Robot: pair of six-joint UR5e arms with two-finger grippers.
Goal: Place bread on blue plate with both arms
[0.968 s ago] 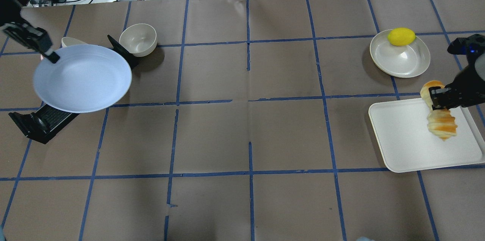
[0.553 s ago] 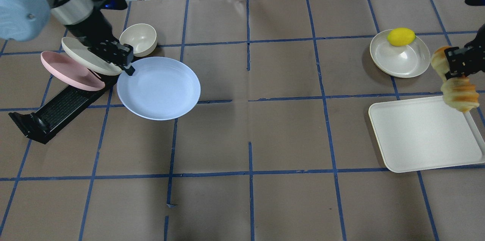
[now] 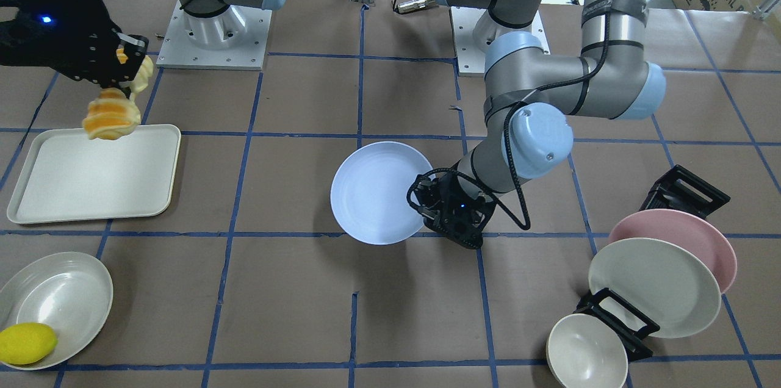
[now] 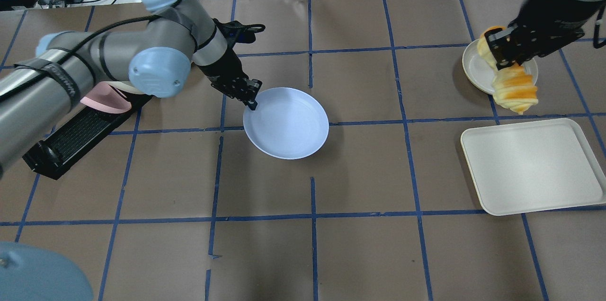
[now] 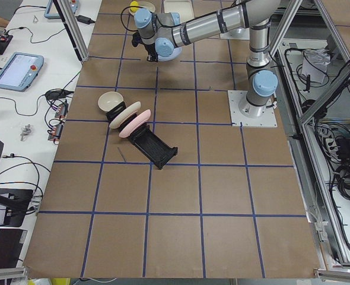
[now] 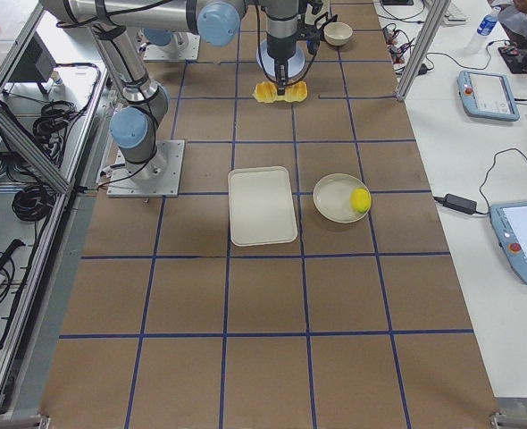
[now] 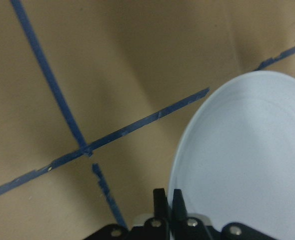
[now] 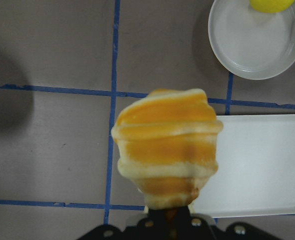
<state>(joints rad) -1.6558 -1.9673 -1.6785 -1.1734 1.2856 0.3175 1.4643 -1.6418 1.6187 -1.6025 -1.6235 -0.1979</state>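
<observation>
The blue plate [image 4: 286,123] is near the table's middle, also in the front view [image 3: 378,193] and the left wrist view [image 7: 242,160]. My left gripper [image 4: 251,101] is shut on its far-left rim; I cannot tell if the plate touches the table. The bread [image 4: 513,88] hangs in the air at the far right, golden-orange ridges showing in the right wrist view [image 8: 165,150]. My right gripper [image 4: 504,52] is shut on its middle, also seen in the front view [image 3: 125,64], and holds it above the far edge of the white tray.
A white tray [image 4: 530,168] lies at the right. Beyond it is an off-white plate [image 3: 55,302] with a lemon [image 3: 27,344]. At the left a black dish rack [image 4: 71,135] holds a pink plate [image 3: 683,235] and an off-white plate [image 3: 653,284], with a bowl [image 3: 586,354] beside them.
My left arm has carried the blue plate rightward from the rack to the table's middle. My right gripper has lifted the bread off the tray and moved it up and left.
</observation>
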